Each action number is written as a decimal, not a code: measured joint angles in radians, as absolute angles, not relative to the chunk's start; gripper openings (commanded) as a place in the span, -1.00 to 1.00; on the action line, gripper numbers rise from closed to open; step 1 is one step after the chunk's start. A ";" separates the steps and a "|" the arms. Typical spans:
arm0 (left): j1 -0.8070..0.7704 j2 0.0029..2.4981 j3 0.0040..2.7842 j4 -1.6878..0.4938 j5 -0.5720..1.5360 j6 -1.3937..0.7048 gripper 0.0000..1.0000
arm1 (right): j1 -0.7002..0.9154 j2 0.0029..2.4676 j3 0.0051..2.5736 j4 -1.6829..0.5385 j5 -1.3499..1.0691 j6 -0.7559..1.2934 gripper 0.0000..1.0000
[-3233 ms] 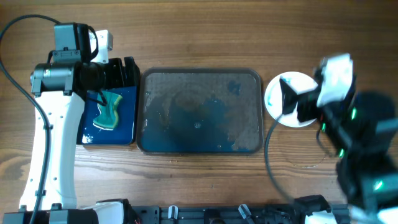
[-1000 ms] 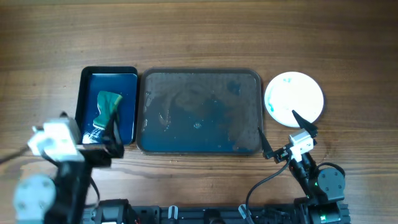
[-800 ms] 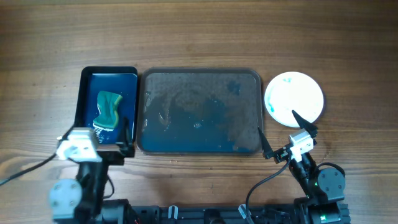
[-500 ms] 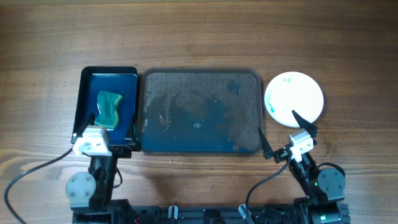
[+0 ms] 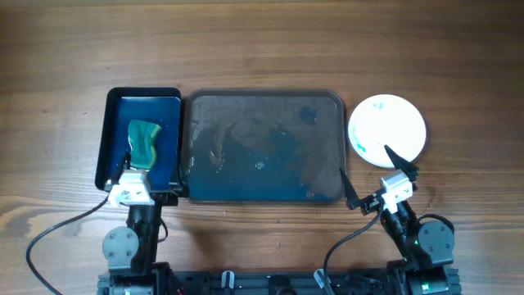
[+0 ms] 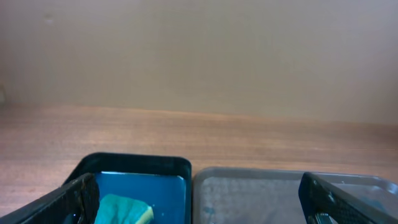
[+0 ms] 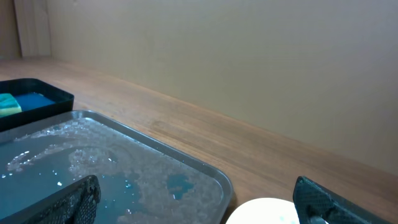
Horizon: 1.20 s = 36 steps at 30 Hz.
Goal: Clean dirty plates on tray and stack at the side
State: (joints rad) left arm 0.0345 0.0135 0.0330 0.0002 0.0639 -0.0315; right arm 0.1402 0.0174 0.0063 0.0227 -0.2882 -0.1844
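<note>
Left gripper (image 5: 153, 169) has withdrawn; sponge (image 5: 142, 141) lies in blue tray (image 5: 168, 121).

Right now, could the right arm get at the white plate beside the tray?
Probably yes: the plate lies uncovered just ahead of the right arm, jaws open, nothing between them.

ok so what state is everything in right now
left claw, open, empty
right claw, open, empty
tray, wet, smeared blue, no plates on it
plate, on the table beside the tray, white, teal trace at its edge
sponge, lying in the blue tray
blue tray, holds the sponge
</note>
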 measured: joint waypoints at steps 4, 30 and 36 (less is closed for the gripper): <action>0.035 0.014 0.013 -0.002 0.050 -0.031 1.00 | 0.140 0.017 0.006 0.023 -0.288 -0.184 0.99; 0.035 0.013 0.010 -0.069 0.050 -0.032 1.00 | 0.140 0.017 0.006 0.023 -0.288 -0.184 1.00; 0.035 0.013 0.010 -0.070 0.050 -0.032 1.00 | 0.140 0.017 0.006 0.023 -0.288 -0.184 0.99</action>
